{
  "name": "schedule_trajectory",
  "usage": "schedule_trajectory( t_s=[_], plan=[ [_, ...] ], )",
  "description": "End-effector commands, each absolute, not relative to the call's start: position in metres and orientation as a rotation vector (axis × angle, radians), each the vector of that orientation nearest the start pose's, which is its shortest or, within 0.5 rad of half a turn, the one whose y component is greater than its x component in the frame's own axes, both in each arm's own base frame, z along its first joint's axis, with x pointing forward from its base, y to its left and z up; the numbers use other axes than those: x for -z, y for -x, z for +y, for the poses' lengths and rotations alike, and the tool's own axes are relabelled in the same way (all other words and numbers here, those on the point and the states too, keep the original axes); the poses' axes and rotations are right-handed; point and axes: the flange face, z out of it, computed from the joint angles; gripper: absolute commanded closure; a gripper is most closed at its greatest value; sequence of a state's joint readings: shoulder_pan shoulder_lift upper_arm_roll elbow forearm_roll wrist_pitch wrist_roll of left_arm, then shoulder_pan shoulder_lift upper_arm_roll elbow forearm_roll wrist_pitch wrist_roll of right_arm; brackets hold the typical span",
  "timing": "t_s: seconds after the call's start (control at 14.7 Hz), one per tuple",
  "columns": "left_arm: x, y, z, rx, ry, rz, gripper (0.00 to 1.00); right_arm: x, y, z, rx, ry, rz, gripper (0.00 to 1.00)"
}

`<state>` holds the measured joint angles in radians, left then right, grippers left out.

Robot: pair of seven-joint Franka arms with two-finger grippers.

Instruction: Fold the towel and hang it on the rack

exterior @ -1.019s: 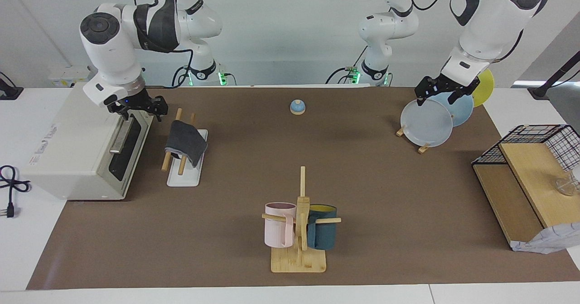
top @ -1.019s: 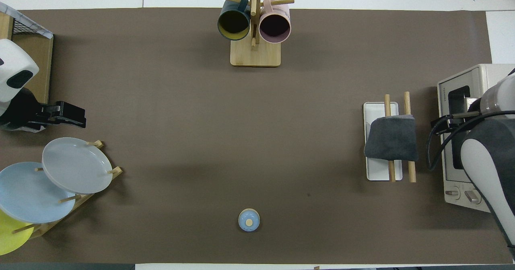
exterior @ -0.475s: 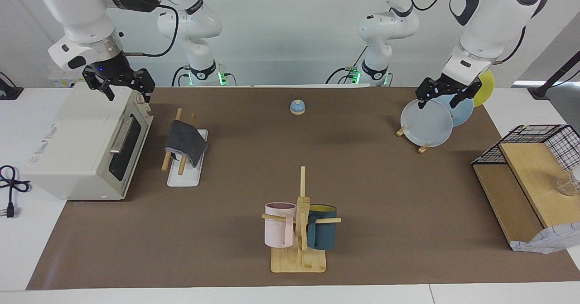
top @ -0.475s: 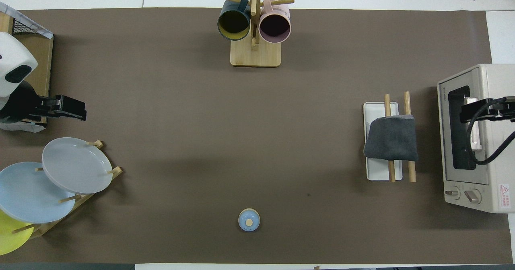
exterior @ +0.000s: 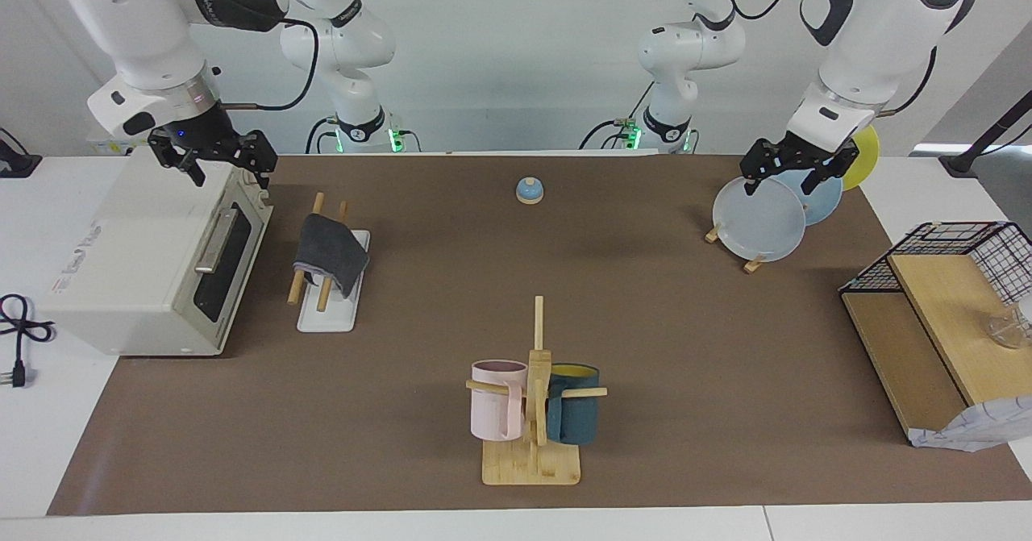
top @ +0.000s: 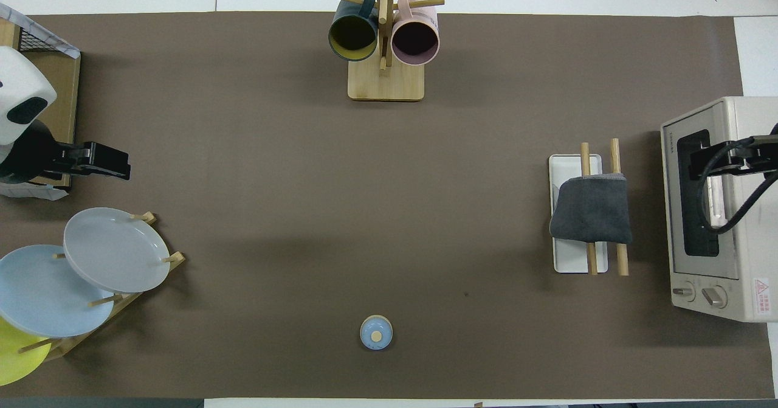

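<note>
You are looking across a brown-covered table at two white robot arms. In the left-middle of the facing view, the towel (exterior: 329,252) is already folded, dark grey side out, and draped over the two wooden rods of the rack (exterior: 326,314), whose white base sits on the table just beside a cream toaster oven (exterior: 153,267). In the overhead view the same towel (top: 591,216) appears at the right, covering the middle of both rods and hanging a little lower on the side away from the oven.

The right gripper (exterior: 216,160) hangs in the air at the upper left of the facing view, over the top of the oven, with its fingers spread wide and nothing in them. The left gripper (exterior: 794,172) is at the upper right, raised over a wooden stand of round plates (exterior: 759,220), also spread wide and empty. Neither touches the towel.

The task looks finished. If you need to adjust the towel, expect it to be light, soft and limp; it will sag and could slide off the smooth rods if tugged sideways. The best place to take hold looks like the folded edge on top, between the rods, pinching both layers together.
</note>
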<state>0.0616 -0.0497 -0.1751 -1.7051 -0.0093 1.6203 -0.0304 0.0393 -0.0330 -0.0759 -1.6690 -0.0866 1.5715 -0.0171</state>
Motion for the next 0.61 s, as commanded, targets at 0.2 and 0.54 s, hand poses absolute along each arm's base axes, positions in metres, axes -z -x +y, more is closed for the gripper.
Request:
schedule_trajectory(
  t_s=[0.2,0.54],
  plan=[
    [-0.597,-0.536,-0.06,-0.03,3.114,0.135,0.0,-0.607,-0.543,-0.032,-0.107,3.212,0.034,0.0],
    [-0.597,-0.536,-0.06,-0.032,3.114,0.135,0.0,-0.609,-0.545,-0.034,-0.078,3.207,0.043,0.0]
  ],
)
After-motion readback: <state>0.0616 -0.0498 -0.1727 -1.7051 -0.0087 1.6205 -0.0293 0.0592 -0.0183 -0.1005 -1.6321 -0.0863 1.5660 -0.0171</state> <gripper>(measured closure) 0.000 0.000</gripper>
